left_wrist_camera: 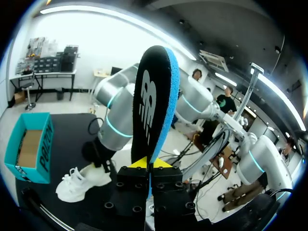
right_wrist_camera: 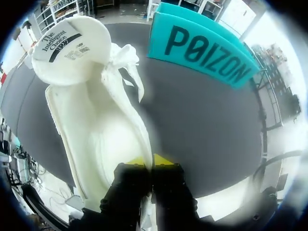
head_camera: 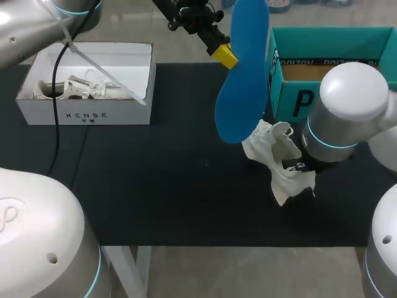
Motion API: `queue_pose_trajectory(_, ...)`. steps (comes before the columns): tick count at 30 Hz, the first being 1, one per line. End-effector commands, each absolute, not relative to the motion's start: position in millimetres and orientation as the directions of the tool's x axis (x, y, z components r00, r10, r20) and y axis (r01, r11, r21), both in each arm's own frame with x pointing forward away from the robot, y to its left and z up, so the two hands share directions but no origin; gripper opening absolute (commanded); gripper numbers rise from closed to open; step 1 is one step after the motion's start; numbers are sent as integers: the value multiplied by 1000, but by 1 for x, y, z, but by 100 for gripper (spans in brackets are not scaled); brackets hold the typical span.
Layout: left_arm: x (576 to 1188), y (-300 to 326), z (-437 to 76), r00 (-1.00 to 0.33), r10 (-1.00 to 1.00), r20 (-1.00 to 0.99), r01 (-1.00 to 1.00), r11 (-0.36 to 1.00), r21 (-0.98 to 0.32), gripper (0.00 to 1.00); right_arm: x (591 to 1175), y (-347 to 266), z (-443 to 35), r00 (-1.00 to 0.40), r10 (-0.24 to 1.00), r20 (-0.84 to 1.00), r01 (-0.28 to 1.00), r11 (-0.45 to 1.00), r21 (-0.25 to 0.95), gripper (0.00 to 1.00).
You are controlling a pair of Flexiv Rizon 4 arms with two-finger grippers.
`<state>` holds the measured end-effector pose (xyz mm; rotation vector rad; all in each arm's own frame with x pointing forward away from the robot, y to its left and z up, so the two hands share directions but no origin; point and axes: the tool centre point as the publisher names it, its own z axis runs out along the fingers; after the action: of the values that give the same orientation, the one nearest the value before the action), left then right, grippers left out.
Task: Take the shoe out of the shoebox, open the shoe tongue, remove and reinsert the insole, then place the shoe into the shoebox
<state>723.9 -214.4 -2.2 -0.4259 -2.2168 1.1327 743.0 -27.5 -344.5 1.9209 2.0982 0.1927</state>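
Table (head_camera: 161, 186): black mat, with open room across its middle and near left.
Teal shoebox (head_camera: 288, 105): far right, open; its right side is hidden behind the right arm.
White box (head_camera: 87, 115): far left, with a pale shoe lying inside.
Insole (head_camera: 245, 68): blue, upright, raised above the mat, left of the teal shoebox.
Shoe (head_camera: 279, 161): white, just near of the teal shoebox, partly hidden.
Left gripper (left_wrist_camera: 149, 162): clamped on the insole's side edge.
Right gripper (right_wrist_camera: 149, 161): pinching the shoe's side wall (hidden from overhead).
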Motion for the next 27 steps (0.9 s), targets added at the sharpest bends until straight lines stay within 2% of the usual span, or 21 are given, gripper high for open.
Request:
queue_pose_trajectory(1,724,-215,-2,-764,529,369,11,583,-812,0,727,-17,-347,-23,988,-152,949,69,306,0)
queue_pose_trajectory(9,724,-215,-2,-764,529,369,11,583,-812,0,705,-4,-357,18,990,-137,949,26,314,0)
queue_pose_trajectory(27,724,-215,-2,-764,529,369,11,583,-812,0,692,1,-379,114,989,-93,948,-81,308,0)
